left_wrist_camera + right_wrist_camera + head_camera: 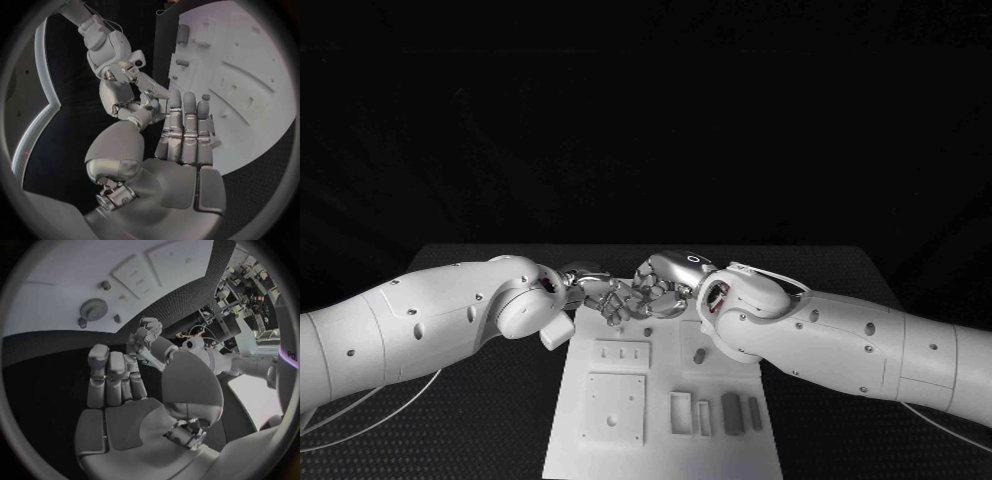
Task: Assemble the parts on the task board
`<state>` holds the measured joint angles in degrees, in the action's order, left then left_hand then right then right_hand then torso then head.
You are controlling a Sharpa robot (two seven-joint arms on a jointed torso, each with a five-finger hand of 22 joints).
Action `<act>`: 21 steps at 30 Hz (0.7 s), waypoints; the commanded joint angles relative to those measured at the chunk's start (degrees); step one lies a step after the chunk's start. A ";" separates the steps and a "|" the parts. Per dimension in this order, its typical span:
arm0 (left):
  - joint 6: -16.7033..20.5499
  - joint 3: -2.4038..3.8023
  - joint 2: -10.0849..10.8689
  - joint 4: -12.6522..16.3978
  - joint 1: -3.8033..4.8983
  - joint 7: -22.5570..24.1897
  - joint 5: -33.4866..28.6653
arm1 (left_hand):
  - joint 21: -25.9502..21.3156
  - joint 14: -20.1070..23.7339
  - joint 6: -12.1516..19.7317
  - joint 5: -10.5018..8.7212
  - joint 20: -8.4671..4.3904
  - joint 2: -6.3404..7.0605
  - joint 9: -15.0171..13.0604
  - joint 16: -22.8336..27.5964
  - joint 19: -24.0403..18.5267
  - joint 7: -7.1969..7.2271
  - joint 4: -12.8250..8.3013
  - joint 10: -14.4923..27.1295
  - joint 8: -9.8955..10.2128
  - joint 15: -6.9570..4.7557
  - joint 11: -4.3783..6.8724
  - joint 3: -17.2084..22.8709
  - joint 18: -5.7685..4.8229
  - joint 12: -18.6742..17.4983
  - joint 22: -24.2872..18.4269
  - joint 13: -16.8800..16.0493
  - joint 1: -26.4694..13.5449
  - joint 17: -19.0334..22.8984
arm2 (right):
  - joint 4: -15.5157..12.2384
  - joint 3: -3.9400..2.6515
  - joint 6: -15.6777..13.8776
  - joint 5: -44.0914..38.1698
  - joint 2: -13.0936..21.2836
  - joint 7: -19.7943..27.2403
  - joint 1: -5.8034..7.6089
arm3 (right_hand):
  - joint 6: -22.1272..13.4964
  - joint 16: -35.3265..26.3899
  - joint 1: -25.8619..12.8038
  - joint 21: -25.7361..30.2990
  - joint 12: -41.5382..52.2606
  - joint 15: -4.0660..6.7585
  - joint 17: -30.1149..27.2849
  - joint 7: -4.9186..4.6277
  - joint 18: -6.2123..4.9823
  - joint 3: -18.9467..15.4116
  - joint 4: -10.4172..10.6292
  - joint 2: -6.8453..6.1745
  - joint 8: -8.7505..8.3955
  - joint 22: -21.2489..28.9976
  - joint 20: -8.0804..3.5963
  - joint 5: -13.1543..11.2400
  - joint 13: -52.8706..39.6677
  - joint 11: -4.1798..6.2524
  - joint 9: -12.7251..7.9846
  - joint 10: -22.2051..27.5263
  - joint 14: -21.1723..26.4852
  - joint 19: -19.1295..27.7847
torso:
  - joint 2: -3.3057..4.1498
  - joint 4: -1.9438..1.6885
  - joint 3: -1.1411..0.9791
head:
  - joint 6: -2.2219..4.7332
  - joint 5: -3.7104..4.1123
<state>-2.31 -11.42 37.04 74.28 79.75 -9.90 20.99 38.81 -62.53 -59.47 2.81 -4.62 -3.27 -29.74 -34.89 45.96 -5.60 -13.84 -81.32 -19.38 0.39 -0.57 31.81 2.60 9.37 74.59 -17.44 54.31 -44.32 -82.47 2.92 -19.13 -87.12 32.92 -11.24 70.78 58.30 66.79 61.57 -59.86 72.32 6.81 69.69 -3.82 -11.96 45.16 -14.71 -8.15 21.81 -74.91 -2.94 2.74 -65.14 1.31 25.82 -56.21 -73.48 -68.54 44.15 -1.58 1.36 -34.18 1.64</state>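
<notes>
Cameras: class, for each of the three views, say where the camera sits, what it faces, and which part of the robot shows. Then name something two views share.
Head view: on the robot's head, looking down at the table; both arms come in, left hand and right hand meeting over the board.
Left wrist view: behind the left hand, facing the board; the right hand shows too.
Right wrist view: behind the right hand, facing the board with a gear.
Shared: all views show the board.

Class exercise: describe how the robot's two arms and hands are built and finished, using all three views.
Both arms have smooth white rounded shells with small dark screw holes. Thin pale cables trail beneath them. The left hand and right hand are silver metal, with segmented fingers and padded palms.
</notes>
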 commanded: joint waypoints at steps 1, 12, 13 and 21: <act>1.47 0.05 0.06 0.10 -0.02 0.03 1.57 | 0.38 -0.79 -1.24 0.32 -0.62 -0.53 -0.41 -0.77 -0.01 0.69 -0.09 -0.74 -0.54 -0.32 0.19 0.63 0.10 0.64 0.14 -0.53 -0.28 -0.34 | -0.02 0.02 0.66 0.61 0.17 0.10 -0.04 | 1.57 -0.19 -0.49 -0.15 -0.04 0.34 -0.12 -1.02 -3.04 0.40 0.32 0.10 2.70 -0.19 0.01 0.38 0.07 -0.06 2.18 -0.42 -0.02 -0.50 | 0.01 0.03 -0.02 | -0.07 -0.06; 1.59 0.05 0.28 0.03 -0.12 -0.19 2.89 | 1.07 -1.21 -1.91 0.48 -1.30 -0.76 -1.55 -2.30 0.24 1.03 -0.49 -1.41 -0.92 -0.91 0.73 1.15 -0.26 1.80 0.37 -2.17 -0.64 -1.13 | 0.68 0.03 0.43 1.83 0.87 0.09 -0.05 | -0.73 -0.69 -4.36 0.20 -0.75 -0.18 -0.21 -1.77 -3.04 -3.96 2.48 -4.88 1.12 -0.19 -0.05 3.62 0.02 -0.74 1.30 0.91 0.45 -0.39 | 0.02 0.02 0.01 | -0.15 -0.01; 1.56 0.05 0.29 0.03 -0.13 -0.21 2.98 | 1.09 -1.21 -1.91 0.48 -1.32 -0.78 -1.60 -2.35 0.22 1.04 -0.53 -1.41 -0.92 -0.92 0.74 1.18 -0.28 1.86 0.38 -2.24 -0.65 -1.16 | 0.74 0.03 0.41 1.84 0.93 0.08 -0.05 | -0.86 -0.74 -4.49 0.27 -0.78 -0.23 -0.21 -1.83 -3.04 -4.26 2.69 -5.01 1.03 -0.19 -0.09 3.64 0.01 -0.79 1.25 1.03 0.51 -0.32 | 0.01 0.01 0.02 | -0.15 -0.01; 1.42 0.05 0.37 -0.02 -0.20 -0.45 3.41 | 1.17 -1.20 -1.97 0.52 -1.43 -0.84 -1.92 -2.67 0.10 1.09 -0.72 -1.32 -0.96 -1.01 0.81 1.30 -0.42 2.20 0.42 -2.68 -0.71 -1.31 | 0.67 0.03 0.25 2.01 1.21 0.09 -0.19 | -1.00 -0.79 -4.70 0.36 -0.82 -0.29 -0.19 -1.91 -3.04 -4.98 3.17 -5.30 0.94 -0.20 -0.20 3.74 0.01 -0.85 1.17 1.22 0.59 -0.24 | -0.01 0.00 -0.03 | -0.12 -0.01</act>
<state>-1.12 -11.41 37.46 74.17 79.55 -10.27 23.69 39.61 -63.59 -60.31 3.04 -5.03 -3.56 -31.52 -37.28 45.96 -5.11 -14.42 -82.32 -20.39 -0.51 0.11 32.78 2.60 11.31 74.92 -20.06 53.62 -45.58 -81.74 2.96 -19.08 -85.33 34.09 -11.27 70.65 57.51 66.27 56.92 -59.84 71.79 6.49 69.53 -5.63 -12.27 40.39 -11.54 -12.72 22.95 -74.90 -2.74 6.44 -65.14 0.39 27.08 -55.30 -73.34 -68.73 44.18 -1.57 1.35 -34.35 1.61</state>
